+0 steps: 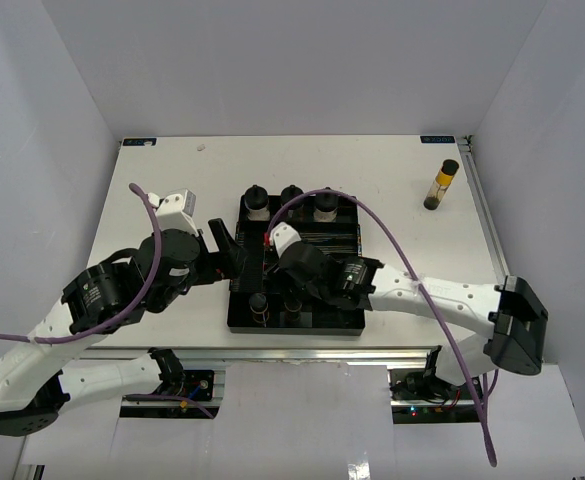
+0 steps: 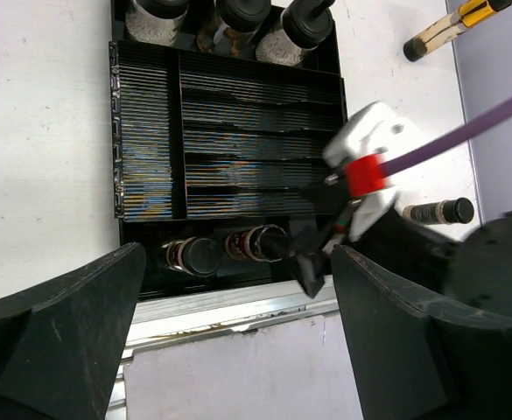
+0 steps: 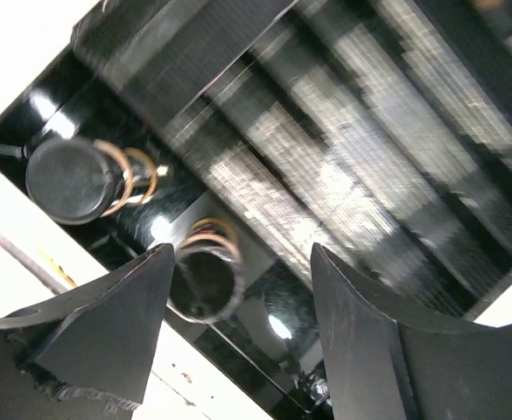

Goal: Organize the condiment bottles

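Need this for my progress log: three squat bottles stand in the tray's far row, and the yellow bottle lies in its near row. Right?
Not quite. The yellow bottle is outside the tray, on the table to its far right, as the top view shows. The rest holds.

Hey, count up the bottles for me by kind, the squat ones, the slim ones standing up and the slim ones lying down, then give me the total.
Squat wide-lidded bottles: 3, in the tray's far row
Slim standing bottles: 4, two in the tray's near row and two on the table, one with yellow contents
Slim lying bottles: 0
Total: 7
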{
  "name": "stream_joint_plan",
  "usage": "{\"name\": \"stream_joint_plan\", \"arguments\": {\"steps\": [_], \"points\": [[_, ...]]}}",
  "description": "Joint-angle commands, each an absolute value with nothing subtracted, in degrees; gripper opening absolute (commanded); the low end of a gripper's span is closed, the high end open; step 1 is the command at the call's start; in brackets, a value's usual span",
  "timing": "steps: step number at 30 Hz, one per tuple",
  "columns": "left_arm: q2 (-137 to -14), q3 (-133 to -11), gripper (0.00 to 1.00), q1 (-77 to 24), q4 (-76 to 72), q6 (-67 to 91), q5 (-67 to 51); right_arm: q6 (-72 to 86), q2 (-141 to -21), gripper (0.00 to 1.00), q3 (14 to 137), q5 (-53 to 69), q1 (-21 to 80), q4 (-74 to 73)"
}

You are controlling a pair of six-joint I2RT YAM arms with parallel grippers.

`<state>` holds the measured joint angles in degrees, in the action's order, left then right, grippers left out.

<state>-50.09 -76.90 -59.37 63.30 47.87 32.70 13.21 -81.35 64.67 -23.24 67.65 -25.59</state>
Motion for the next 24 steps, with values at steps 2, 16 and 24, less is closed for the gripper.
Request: {"name": "stream_joint_plan", "arguments": {"steps": [2,16,24], "points": [[-50.5,-76.7,0.98,-59.2,63.0,47.6,34.0,19.6,-73.3,0.73,69.7,-32.1,58.3,-33.8],[-51.5,-75.8,0.98,-59.2,60.4,45.3,32.6,32.3,-58.9,0.83,55.7,-32.5,17.9,-44.8],[-49.9,-76.1,0.98,-59.2,61.9,45.1,32.4,34.9,-54.7,0.80,46.8,-32.9,14.0,-44.7]]}}
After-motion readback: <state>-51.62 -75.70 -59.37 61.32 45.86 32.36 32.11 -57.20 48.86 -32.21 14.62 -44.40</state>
